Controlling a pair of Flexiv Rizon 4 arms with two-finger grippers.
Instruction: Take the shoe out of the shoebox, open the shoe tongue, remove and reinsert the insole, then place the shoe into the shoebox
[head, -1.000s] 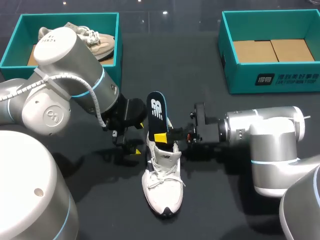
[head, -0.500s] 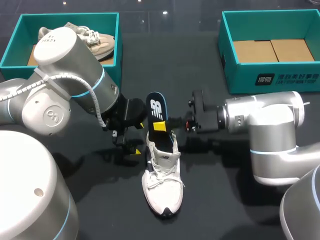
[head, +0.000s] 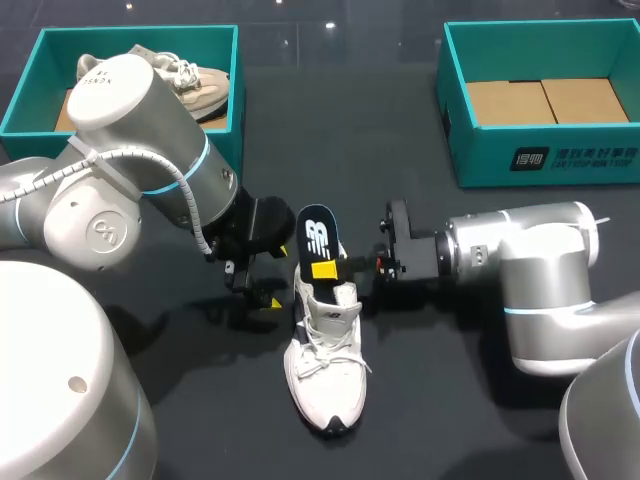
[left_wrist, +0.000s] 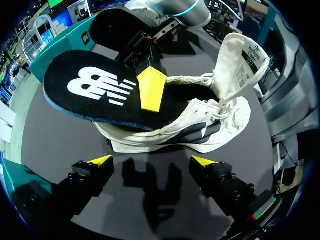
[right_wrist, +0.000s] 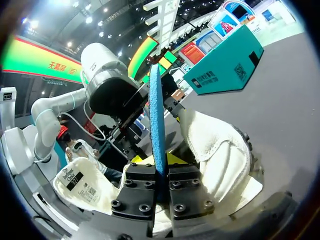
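A white shoe (head: 325, 365) lies on the dark table, toe toward me, its tongue (left_wrist: 243, 56) folded open. The black insole (head: 318, 236) with a white logo sticks up at a slant out of the shoe's opening. My right gripper (head: 325, 270) comes in from the right and is shut on the insole. In the right wrist view the insole's blue underside (right_wrist: 157, 120) stands edge-on between the closed fingers. My left gripper (left_wrist: 151, 162) hangs open just left of the shoe (left_wrist: 200, 127), low over the table with nothing between its fingers.
A teal shoebox (head: 30, 95) at the back left holds a second, beige shoe (head: 195, 78). Another teal shoebox (head: 540, 160) at the back right shows only its cardboard floor. My left arm's large elbow (head: 130, 170) fills the left side.
My right gripper rose briefly along the insole, closed on it, then came back down. The insole now sits a little lower over the shoe. The left arm kept still.
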